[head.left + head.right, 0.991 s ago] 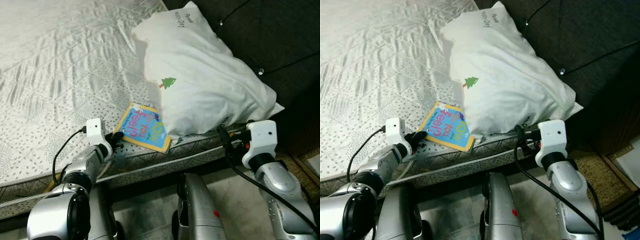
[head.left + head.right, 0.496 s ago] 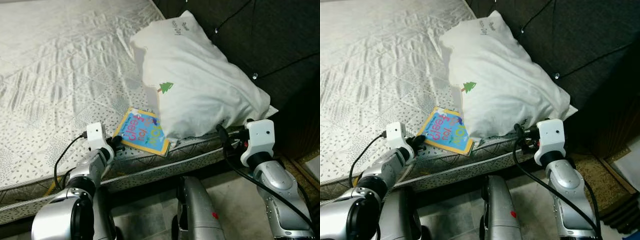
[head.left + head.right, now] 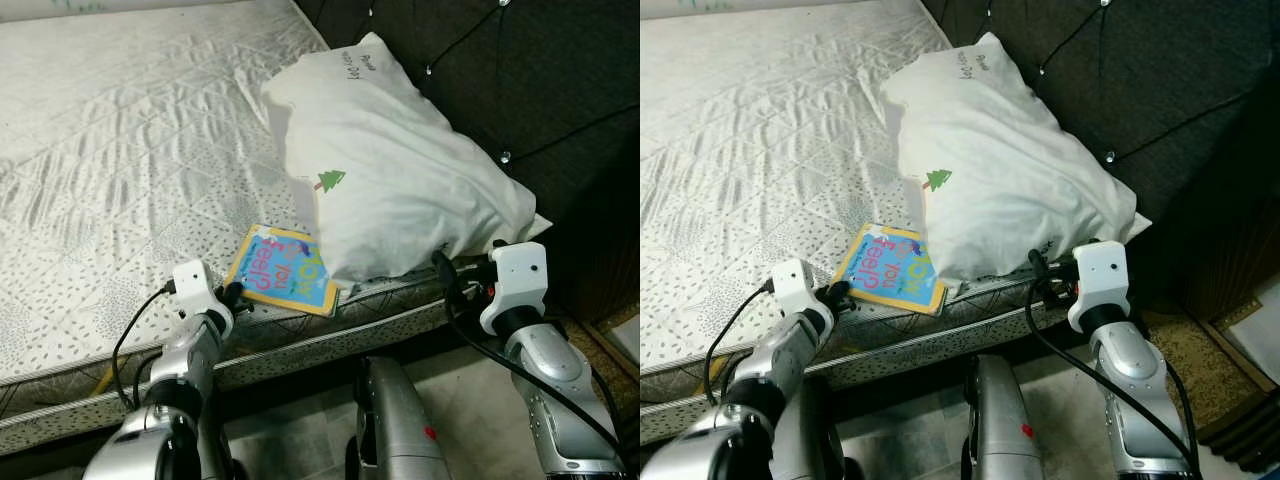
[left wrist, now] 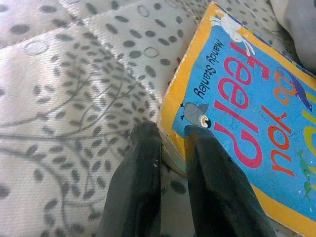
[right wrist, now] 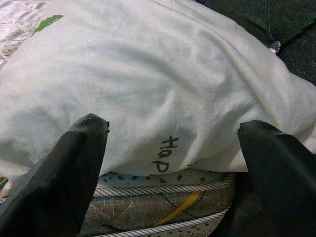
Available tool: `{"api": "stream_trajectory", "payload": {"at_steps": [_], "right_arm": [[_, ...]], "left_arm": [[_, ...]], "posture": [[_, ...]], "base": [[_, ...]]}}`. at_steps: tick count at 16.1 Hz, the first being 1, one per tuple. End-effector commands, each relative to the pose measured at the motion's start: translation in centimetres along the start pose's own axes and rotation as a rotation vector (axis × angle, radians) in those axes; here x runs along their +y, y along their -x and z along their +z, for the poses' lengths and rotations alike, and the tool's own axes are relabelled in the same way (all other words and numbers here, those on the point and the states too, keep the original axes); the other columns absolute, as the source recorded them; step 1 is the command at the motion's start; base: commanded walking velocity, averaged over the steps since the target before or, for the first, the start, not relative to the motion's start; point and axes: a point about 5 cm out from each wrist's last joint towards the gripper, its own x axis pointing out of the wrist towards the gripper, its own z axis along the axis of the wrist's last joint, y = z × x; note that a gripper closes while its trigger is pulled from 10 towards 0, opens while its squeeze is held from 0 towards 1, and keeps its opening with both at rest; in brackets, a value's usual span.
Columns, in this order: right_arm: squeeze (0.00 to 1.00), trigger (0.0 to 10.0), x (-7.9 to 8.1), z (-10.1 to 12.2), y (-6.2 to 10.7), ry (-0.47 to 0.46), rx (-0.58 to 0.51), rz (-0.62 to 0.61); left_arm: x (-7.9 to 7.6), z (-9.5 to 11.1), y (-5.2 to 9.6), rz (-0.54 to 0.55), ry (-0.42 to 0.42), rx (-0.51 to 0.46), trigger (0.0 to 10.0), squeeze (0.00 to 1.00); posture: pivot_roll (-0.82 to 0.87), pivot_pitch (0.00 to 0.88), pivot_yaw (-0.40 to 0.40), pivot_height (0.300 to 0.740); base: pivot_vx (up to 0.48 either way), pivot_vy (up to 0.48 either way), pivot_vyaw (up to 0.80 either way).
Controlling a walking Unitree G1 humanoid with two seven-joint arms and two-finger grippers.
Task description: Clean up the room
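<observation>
White quilted mattress lies before me, a white pillow at its head end. A blue book with a yellow border lies at the mattress edge, tucked partly under the pillow. My right pincer is spread wide facing the pillow, holding nothing. My left pincer is clenched on the book's corner.

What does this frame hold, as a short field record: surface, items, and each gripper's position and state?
surface: bare mattress, dark tufted headboard
items: white pillow against the headboard; children's book at the mattress edge, one corner under the pillow
left gripper: jaws closed on the book's yellow corner
right gripper: jaws wide open, facing the pillow's near end, apart from it
</observation>
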Motion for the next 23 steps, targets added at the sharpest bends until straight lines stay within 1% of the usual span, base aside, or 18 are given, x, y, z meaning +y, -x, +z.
{"api": "stream_trajectory", "payload": {"at_steps": [1,4,5,6,7,10,13,14,15,16,17,19,20,22,23], "right_arm": [[0.0,10.0,-0.1,0.1,-0.1,0.009,-0.007,-0.005],[0.0,10.0,-0.3,0.1,-0.2,0.013,-0.009,-0.008],[0.0,10.0,-0.3,0.0,-0.2,0.015,-0.011,-0.009],[0.0,10.0,-0.4,0.0,-0.2,0.016,-0.011,-0.01],[0.0,10.0,-0.5,-0.1,-0.2,0.018,-0.01,-0.013],[0.0,10.0,-0.6,-0.1,-0.2,0.021,-0.011,-0.016],[0.0,10.0,-0.7,-0.1,-0.2,0.025,-0.014,-0.017],[0.0,10.0,-0.8,-0.1,-0.3,0.028,-0.015,-0.019],[0.0,10.0,-0.8,-0.1,-0.3,0.029,-0.016,-0.021],[0.0,10.0,-0.8,-0.1,-0.4,0.029,-0.017,-0.021],[0.0,10.0,-0.9,-0.1,-0.4,0.03,-0.018,-0.022],[0.0,10.0,-0.9,-0.1,-0.4,0.03,-0.018,-0.022],[0.0,10.0,-0.9,-0.1,-0.4,0.029,-0.02,-0.021],[0.0,10.0,-0.9,0.0,-0.6,0.028,-0.023,-0.017],[0.0,10.0,-0.8,0.0,-0.8,0.027,-0.023,-0.014]], "left_arm": [[2.0,-2.0,0.8,0.111,0.009,0.075,0.0,0.0],[1.6,-3.0,2.0,0.127,0.045,0.07,0.0,0.0],[1.5,-3.0,2.6,0.14,0.044,0.057,0.0,0.0],[1.5,-3.0,2.8,0.151,0.048,0.05,0.0,0.0],[1.8,-2.6,3.6,0.207,0.067,0.02,0.0,0.0],[3.0,-1.8,4.6,0.339,0.106,-0.049,0.0,0.0],[2.9,-1.8,4.9,0.362,0.084,-0.035,0.0,0.0],[2.9,-1.8,5.0,0.376,0.08,-0.021,10.0,0.0],[2.9,-1.9,5.1,0.391,0.075,-0.016,10.0,0.0],[2.9,-1.9,5.2,0.401,0.077,-0.011,10.0,0.41],[2.9,-1.7,5.2,0.407,0.071,-0.016,10.0,1.0],[2.5,-1.2,5.3,0.39,0.025,-0.032,10.0,1.0],[2.2,-1.0,5.4,0.385,0.015,-0.029,10.0,1.0],[2.1,-1.1,6.2,0.374,0.012,0.0,10.0,1.0],[2.5,-1.3,6.8,0.367,0.006,0.017,10.0,1.0]], "posture": [[-0.15,0.097,-0.015,0.523],[-0.14,0.095,-0.014,0.523],[-0.14,0.095,-0.013,0.523],[-0.14,0.095,-0.013,0.523],[-0.14,0.095,-0.013,0.523],[-0.14,0.093,-0.013,0.523],[-0.14,0.091,-0.015,0.523],[-0.14,0.089,-0.015,0.523],[-0.14,0.088,-0.015,0.523],[-0.14,0.089,-0.014,0.523],[-0.14,0.088,-0.016,0.523],[-0.14,0.087,-0.017,0.523],[-0.14,0.086,-0.017,0.523],[-0.13,0.085,-0.018,0.523],[-0.13,0.084,-0.019,0.523]], "base": [[0.0,0.0,0.0],[0.0,0.0,0.0],[0.0,0.0,0.0],[0.0,0.0,0.0],[0.0,0.0,0.0],[0.0,0.0,0.0],[0.0,0.0,0.0],[0.0,0.0,0.0],[0.0,0.0,0.0],[0.0,0.0,0.0],[0.0,0.0,0.0],[0.0,0.0,0.0],[0.0,0.0,0.0],[0.0,0.0,0.0],[0.0,0.0,0.0]]}}
